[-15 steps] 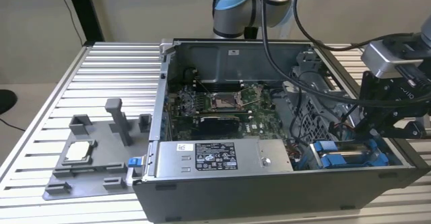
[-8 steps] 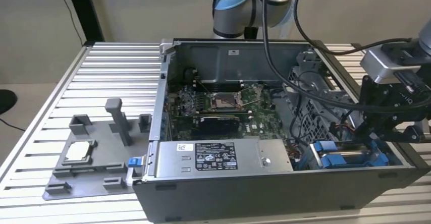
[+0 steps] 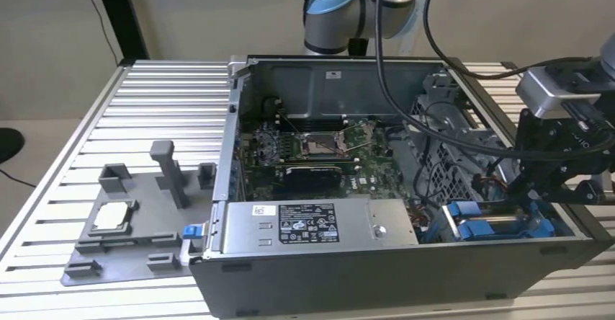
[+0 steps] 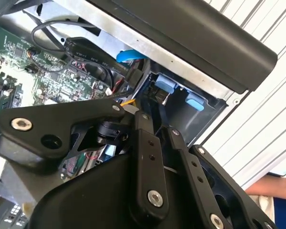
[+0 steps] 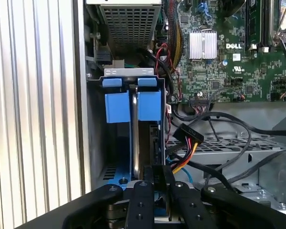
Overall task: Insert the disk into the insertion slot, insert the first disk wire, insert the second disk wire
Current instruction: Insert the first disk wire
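Observation:
In the first wrist view the disk point(image 5: 135, 138) stands on edge in the insertion slot point(image 5: 118, 107), between two blue plastic guides. My gripper point(image 5: 158, 183) sits at the disk's near end, its black fingers point(image 5: 144, 195) drawn in just to the right of it. The second wrist view shows the gripper point(image 4: 158, 125) with its fingers close together over the blue-lined bay. In the exterior view the gripper point(image 3: 549, 190) hangs over the slot point(image 3: 500, 228) at the case's corner, on the exterior view's right. A black connector on yellow, red and black wires point(image 5: 187, 137) lies loose beside the bay.
The open computer case point(image 3: 384, 262) lies on a slatted metal table point(image 3: 163, 104). Inside are the green motherboard point(image 3: 317, 154), the grey power-supply box point(image 3: 307, 223) and tangled black cables point(image 5: 219, 117). A grey fixture point(image 3: 125, 219) sits left of the case. A person's hand point(image 4: 263, 188) shows beyond the case.

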Controlling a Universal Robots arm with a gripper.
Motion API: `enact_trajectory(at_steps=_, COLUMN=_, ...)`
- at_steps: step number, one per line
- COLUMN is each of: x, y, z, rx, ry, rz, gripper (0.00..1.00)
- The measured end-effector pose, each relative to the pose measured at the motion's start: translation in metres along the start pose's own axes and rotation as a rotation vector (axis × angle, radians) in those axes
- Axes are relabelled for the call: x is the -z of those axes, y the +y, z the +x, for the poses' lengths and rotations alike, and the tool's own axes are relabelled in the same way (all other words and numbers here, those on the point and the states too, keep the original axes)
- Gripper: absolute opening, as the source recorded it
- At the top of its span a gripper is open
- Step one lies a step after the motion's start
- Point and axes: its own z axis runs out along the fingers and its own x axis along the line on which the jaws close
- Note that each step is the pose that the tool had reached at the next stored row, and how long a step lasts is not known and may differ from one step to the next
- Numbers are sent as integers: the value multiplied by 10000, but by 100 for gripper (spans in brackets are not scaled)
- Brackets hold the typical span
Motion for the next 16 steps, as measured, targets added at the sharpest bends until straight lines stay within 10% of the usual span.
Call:
enact_trajectory(at_steps=3, x=-1, y=-2, z=-1, rx=-21, ry=22, rz=-340, gripper=0)
enact_trajectory(at_steps=16, x=-13, y=-65, z=-5, rx=-23, ry=26, rz=-370, gripper=0)
